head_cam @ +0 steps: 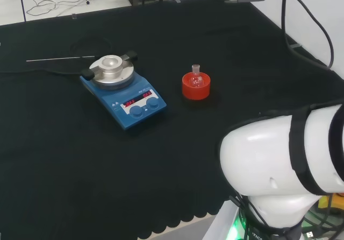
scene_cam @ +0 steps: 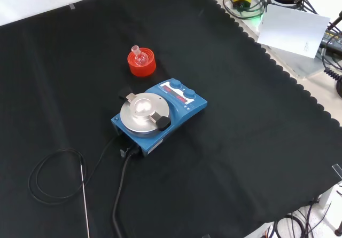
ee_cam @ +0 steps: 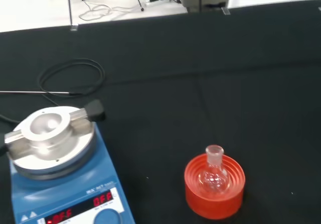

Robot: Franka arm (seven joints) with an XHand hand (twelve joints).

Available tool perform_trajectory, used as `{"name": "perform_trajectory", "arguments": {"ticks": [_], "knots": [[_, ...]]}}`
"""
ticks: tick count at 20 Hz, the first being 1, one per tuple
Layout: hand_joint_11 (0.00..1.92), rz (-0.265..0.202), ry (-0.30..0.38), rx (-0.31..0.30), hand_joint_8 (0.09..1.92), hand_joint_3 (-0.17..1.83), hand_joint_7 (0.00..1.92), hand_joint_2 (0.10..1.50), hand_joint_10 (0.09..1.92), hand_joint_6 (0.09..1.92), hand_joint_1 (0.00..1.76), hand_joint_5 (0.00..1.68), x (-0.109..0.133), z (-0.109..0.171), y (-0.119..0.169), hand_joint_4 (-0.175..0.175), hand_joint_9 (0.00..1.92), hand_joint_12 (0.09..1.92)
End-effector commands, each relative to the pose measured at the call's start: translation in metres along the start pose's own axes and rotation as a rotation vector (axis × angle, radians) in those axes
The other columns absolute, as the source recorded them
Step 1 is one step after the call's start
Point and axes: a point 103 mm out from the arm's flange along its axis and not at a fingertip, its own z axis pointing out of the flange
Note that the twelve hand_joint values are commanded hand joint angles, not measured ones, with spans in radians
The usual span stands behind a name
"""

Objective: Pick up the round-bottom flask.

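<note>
Black cloth (head_cam: 64, 159), round-bottom flask (head_cam: 196, 77) upright on red stand (head_cam: 195, 87) beside stirrer (head_cam: 122, 94).

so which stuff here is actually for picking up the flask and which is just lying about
For the job:
round-bottom flask
red ribbed stand under it

Lying about:
blue stirrer plate
thin metal probe
black cable

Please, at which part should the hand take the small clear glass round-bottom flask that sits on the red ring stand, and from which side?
Probably the short neck of the small clear glass round-bottom flask, approached from above. The flask stands upright, its round bulb sunk in the red ribbed ring stand, so only the neck projects free. The blue stirrer plate stands apart, in nobody's way.
</note>
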Motion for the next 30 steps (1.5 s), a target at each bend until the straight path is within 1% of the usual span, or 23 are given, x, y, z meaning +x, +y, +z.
{"name": "perform_trajectory", "arguments": {"ticks": [1, 3, 6, 7, 8, 10, 15, 19, 21, 22, 24, 30], "knots": [[0.06, 0.050, 0.016, 0.045, 0.56, 0.27, 0.17, 1.22, 0.63, 0.29, 0.29, 0.47, -0.030, 0.038, 0.029, 0.002, 0.28, 1.37], [0.06, 0.048, 0.024, 0.055, 0.56, 0.27, 0.18, 1.21, 0.63, 0.29, 0.32, 0.48, -0.037, 0.053, 0.039, 0.001, 0.29, 1.37], [0.07, 0.040, 0.049, 0.070, 0.57, 0.24, 0.19, 1.15, 0.64, 0.32, 0.45, 0.56, -0.045, 0.074, 0.058, -0.005, 0.30, 1.37], [0.07, 0.038, 0.073, 0.074, 0.57, 0.24, 0.20, 1.12, 0.64, 0.32, 0.50, 0.58, -0.044, 0.083, 0.064, -0.006, 0.31, 1.37], [0.07, 0.032, 0.081, 0.082, 0.57, 0.23, 0.21, 1.10, 0.64, 0.33, 0.54, 0.60, -0.044, 0.092, 0.070, -0.007, 0.31, 1.37], [0.07, 0.043, 0.103, 0.091, 0.58, 0.23, 0.22, 1.07, 0.64, 0.33, 0.59, 0.61, -0.044, 0.108, 0.081, -0.009, 0.33, 1.38], [0.07, 0.049, 0.118, 0.108, 0.57, 0.34, 0.23, 0.98, 0.62, 0.29, 0.64, 0.61, -0.045, 0.143, 0.103, -0.011, 0.34, 1.38], [0.07, 0.070, 0.140, 0.135, 0.57, 0.44, 0.21, 0.88, 0.63, 0.23, 0.67, 0.53, -0.044, 0.168, 0.114, -0.011, 0.33, 1.38], [0.06, 0.076, 0.160, 0.139, 0.57, 0.45, 0.20, 0.84, 0.63, 0.21, 0.70, 0.51, -0.042, 0.179, 0.118, -0.009, 0.33, 1.38], [0.06, 0.070, 0.165, 0.142, 0.58, 0.45, 0.20, 0.82, 0.63, 0.21, 0.72, 0.51, -0.041, 0.184, 0.120, -0.007, 0.33, 1.38], [0.06, 0.073, 0.176, 0.151, 0.58, 0.49, 0.19, 0.77, 0.64, 0.20, 0.76, 0.52, -0.039, 0.195, 0.124, -0.004, 0.33, 1.38], [0.05, 0.097, 0.201, 0.168, 0.59, 0.58, 0.18, 0.69, 0.65, 0.17, 0.83, 0.53, -0.041, 0.219, 0.134, -0.001, 0.32, 1.39]]}}
